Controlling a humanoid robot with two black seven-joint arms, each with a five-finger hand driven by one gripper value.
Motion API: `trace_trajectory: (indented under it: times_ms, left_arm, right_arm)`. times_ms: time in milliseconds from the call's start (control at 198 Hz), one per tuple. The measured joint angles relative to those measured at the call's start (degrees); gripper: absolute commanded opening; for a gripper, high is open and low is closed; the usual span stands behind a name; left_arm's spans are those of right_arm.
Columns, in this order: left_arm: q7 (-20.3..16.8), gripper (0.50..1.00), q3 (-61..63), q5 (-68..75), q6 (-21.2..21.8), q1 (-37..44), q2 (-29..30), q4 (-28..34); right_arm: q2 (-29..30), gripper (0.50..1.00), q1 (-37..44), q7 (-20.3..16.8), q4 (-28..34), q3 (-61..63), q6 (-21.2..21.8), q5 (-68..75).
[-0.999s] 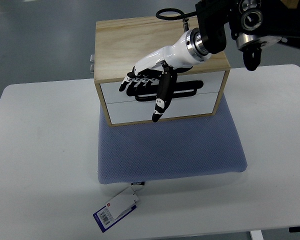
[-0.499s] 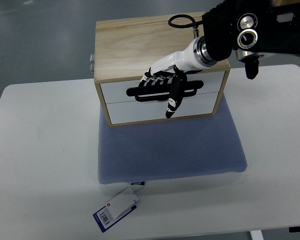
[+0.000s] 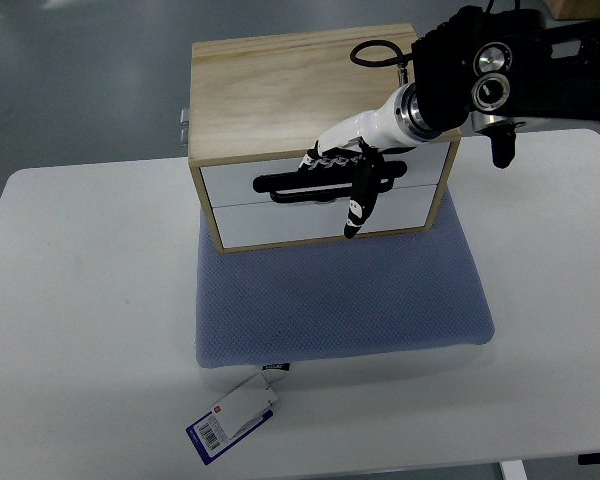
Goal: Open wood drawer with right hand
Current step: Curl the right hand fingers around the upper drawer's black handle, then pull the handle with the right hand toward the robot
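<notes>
While nothing has yet been pulled out, the scene can be read from the near edge of the white table upward: a barcoded tag lies closest, attached to the front of a blue mesh pad, and on the far part of that pad stands the wood drawer box, its two white drawer fronts flush with the frame and shut. The upper drawer carries a long black handle, and the lower front sits directly beneath it. The right hand comes in from the right edge above the box, its fingers curled down onto the right half of that handle, the thumb hanging straight down across the lower front; whether the fingertips are truly hooked behind the bar or only resting on it cannot be made out from this angle. The left hand does not show. To do this step well, I judge the fingers should seat fully behind the bar before any pull, and the pull should run straight toward the near edge, level with the drawer, since a sideways or upward tug could drag the whole box across the soft pad instead of sliding the drawer.
</notes>
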Motion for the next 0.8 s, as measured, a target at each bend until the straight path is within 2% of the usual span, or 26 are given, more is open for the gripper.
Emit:
trace_trajectory:
  times_ms: [802]
  left_arm:
    - [0.0, 1.000, 0.1, 0.0, 0.1, 0.0, 0.0, 0.0]
  right_arm:
    - [1.0, 0.944, -2.8, -0.1, -1.1, -0.8, -1.7, -1.4]
